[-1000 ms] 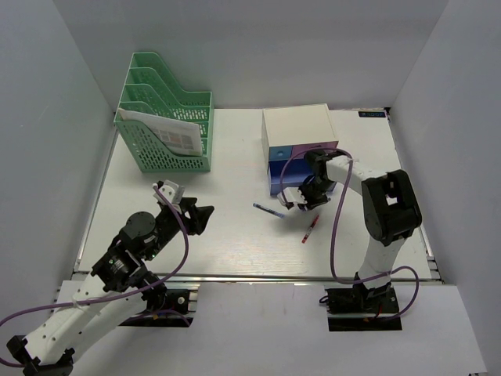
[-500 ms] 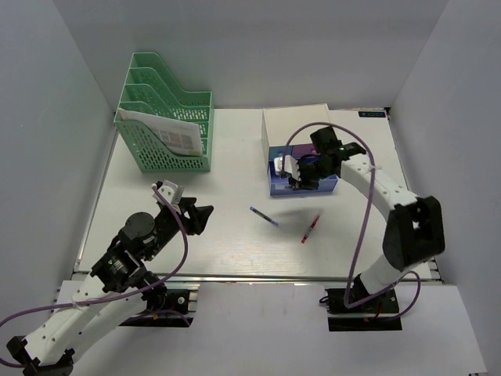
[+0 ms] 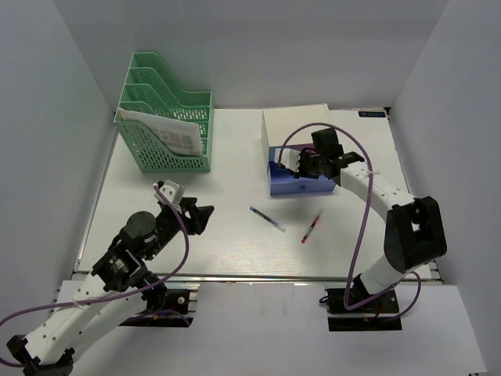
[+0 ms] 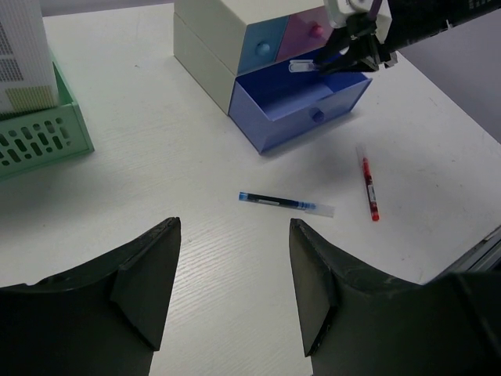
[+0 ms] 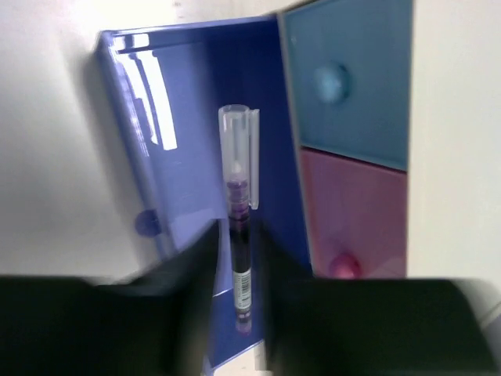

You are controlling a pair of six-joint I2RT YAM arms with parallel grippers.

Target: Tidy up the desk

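Desk (image 3: 235, 157), blue pen (image 3: 267, 218), red pen (image 3: 311, 229), purple pen (image 5: 237, 188) over open drawer (image 4: 282, 129)

Print on the paper (image 3: 160, 129) is too small to read.

Rack (image 3: 166, 125) left of drawer box (image 3: 297, 129), on desk (image 3: 227, 168)

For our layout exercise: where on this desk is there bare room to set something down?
Bare desk lies between the green file rack and the drawer box, and nearer than the blue pen and red pen. Crowded: the open drawer, under the right end effector.
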